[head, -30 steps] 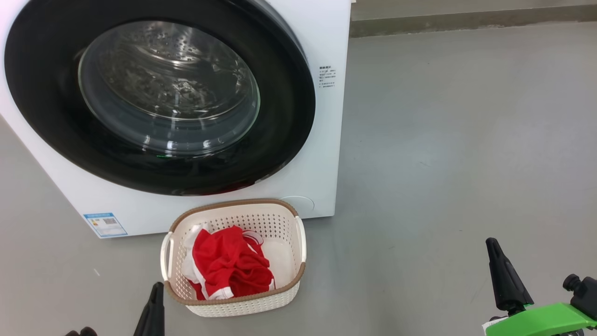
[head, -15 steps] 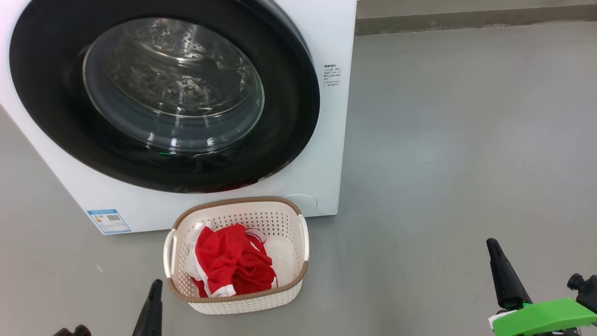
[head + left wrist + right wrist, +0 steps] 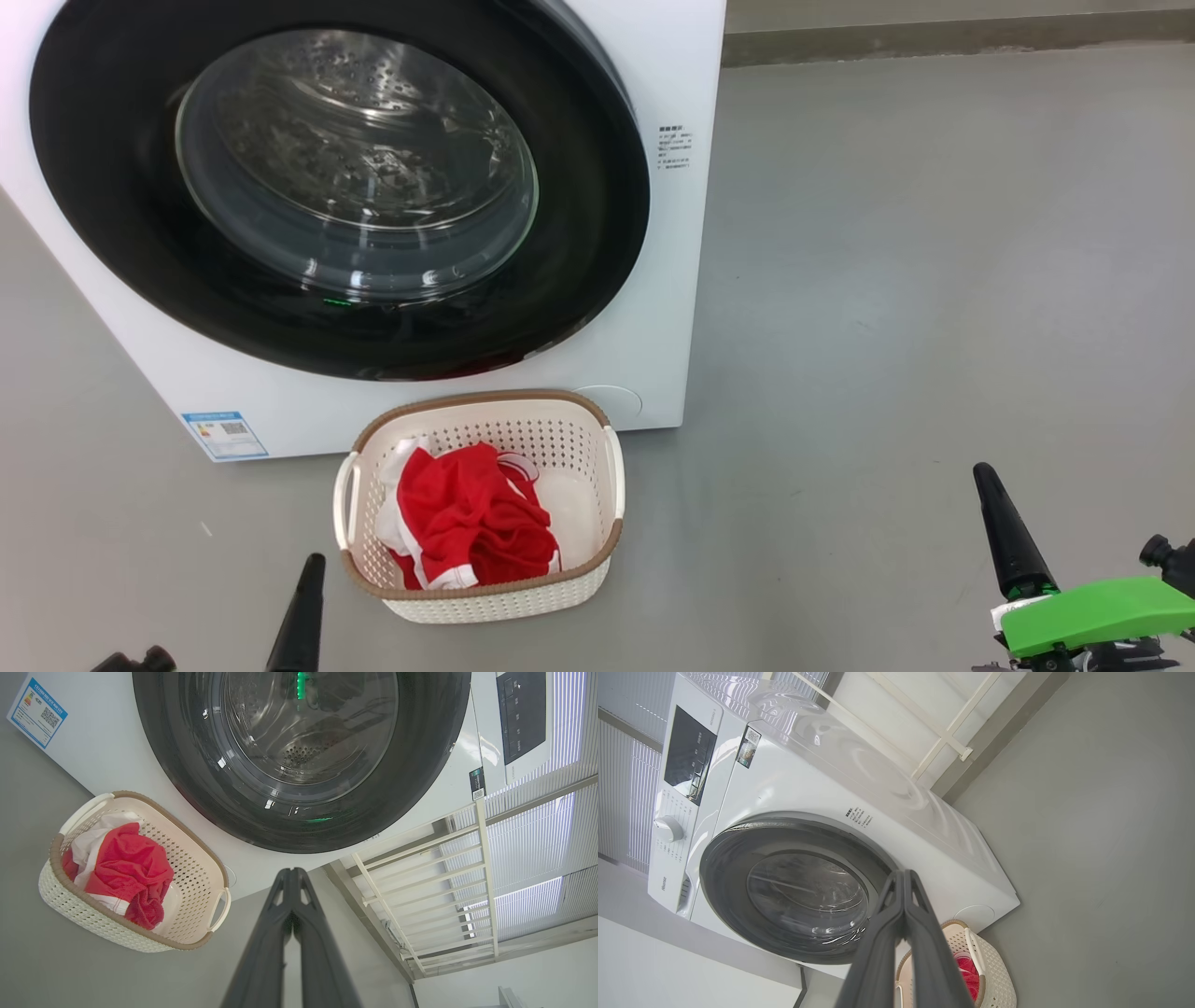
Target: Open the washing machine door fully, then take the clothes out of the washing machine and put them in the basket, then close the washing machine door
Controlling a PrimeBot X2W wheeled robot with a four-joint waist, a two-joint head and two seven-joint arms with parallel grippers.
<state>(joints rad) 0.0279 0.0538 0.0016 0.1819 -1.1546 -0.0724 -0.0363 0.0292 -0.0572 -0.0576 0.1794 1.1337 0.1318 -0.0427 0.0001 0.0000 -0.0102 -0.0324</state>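
Note:
The white washing machine [image 3: 653,280] stands at the upper left with its black-rimmed round door [image 3: 597,187] shut flat against the front. On the floor before it sits the cream basket [image 3: 485,602], and the red clothes [image 3: 471,523] lie inside it. My left gripper [image 3: 313,565] is shut and empty, low at the basket's left. My right gripper [image 3: 985,476] is shut and empty, well off to the right above bare floor. The left wrist view shows the door [image 3: 420,765], the basket [image 3: 93,919], the clothes [image 3: 126,868] and my shut gripper [image 3: 292,872]. The right wrist view has its gripper [image 3: 903,875] shut before the door [image 3: 724,896].
Grey floor [image 3: 934,280] stretches to the right of the machine up to a wall base [image 3: 934,37]. A blue label [image 3: 224,434] sits at the machine's lower left corner. A white railing [image 3: 420,882] and window blinds [image 3: 537,858] stand beside the machine.
The whole head picture has slid a little right and up, so the camera moved. Both grippers stay shut and low; the door, basket and clothes keep their places.

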